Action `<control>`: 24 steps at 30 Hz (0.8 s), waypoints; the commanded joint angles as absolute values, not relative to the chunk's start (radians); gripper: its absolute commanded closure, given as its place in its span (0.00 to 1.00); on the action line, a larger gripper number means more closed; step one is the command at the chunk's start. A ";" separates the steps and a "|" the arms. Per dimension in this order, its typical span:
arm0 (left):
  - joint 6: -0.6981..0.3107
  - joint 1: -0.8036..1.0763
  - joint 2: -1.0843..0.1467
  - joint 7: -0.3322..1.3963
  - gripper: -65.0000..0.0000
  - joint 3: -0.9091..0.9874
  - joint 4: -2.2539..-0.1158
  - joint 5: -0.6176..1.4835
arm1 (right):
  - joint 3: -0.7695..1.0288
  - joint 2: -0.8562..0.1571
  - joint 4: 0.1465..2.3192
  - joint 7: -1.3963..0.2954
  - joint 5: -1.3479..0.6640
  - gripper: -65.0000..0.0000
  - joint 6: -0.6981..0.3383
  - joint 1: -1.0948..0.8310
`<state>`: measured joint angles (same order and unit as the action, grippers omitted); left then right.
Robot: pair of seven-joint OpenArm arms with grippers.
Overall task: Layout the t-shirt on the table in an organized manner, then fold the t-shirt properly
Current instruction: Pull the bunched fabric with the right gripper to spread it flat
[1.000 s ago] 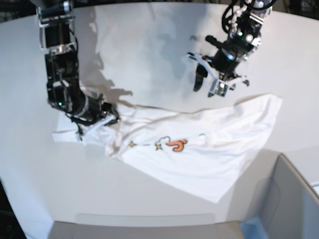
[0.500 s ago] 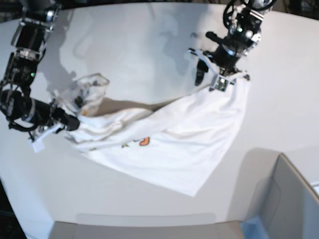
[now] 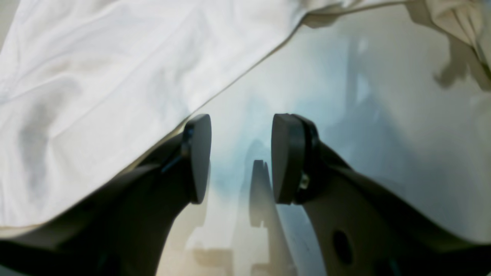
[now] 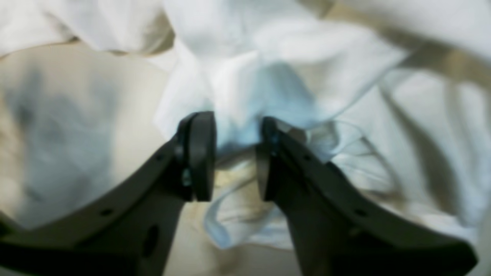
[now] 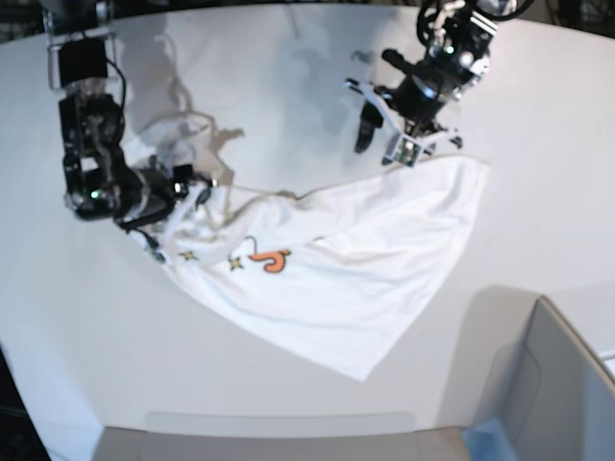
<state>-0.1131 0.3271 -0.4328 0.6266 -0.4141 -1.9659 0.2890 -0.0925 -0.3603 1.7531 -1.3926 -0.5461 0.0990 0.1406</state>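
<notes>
The white t-shirt lies on the white table, flat toward the right and bunched at its left end, with an orange print and small stars showing. My right gripper is at that bunched end. In the right wrist view its fingers stand apart with loose folds of the t-shirt in the gap. My left gripper hovers open by the shirt's far right corner. In the left wrist view the left gripper has only bare table between its pads, and the shirt's edge lies just left of it.
A grey box stands at the table's near right corner. The table's front edge runs along the bottom of the base view.
The right arm has swung left and back, dragging the shirt's bunched end leftward; the raised cloth has come down. Its jaws have parted. The left gripper has shifted slightly left.
</notes>
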 commanded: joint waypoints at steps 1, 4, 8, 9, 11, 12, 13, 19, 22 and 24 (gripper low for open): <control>-0.116 0.323 -0.438 0.607 0.61 -0.410 -1.985 0.289 | -0.119 -0.367 1.828 -1.396 -0.527 0.67 0.094 0.134; -0.116 0.323 -0.438 0.607 0.61 -0.412 -1.985 0.289 | -0.179 -0.355 1.975 -1.396 -0.420 0.64 0.094 0.059; -0.116 0.323 -0.438 0.607 0.61 -0.412 -1.985 0.289 | -0.186 -0.349 2.061 -1.396 -0.394 0.64 0.093 -0.048; -0.116 0.323 -0.438 0.607 0.61 -0.412 -1.985 0.289 | -0.186 -0.351 2.061 -1.396 -0.397 0.64 0.093 -0.071; -0.116 0.323 -0.438 0.607 0.61 -0.410 -1.985 0.289 | -0.188 -0.351 2.061 -1.395 -0.394 0.64 0.088 -0.113; -0.116 0.323 -0.438 0.607 0.61 -0.409 -1.985 0.289 | -0.189 -0.351 2.061 -1.388 -0.394 0.64 0.087 -0.128; -0.116 0.323 -0.438 0.607 0.61 -0.409 -1.985 0.289 | -0.189 -0.352 2.058 -1.377 -0.390 0.64 0.087 -0.143; -0.116 0.321 -0.438 0.607 0.61 -0.412 -1.985 0.289 | -0.177 -0.412 1.916 -1.372 -0.384 0.64 0.094 -0.131; -0.116 0.321 -0.438 0.607 0.61 -0.412 -1.985 0.289 | -0.081 -0.424 1.779 -1.354 -0.298 0.64 0.094 -0.068; -0.116 0.321 -0.438 0.607 0.61 -0.410 -1.985 0.289 | -0.004 -0.410 1.719 -1.296 -0.200 0.64 0.094 -0.028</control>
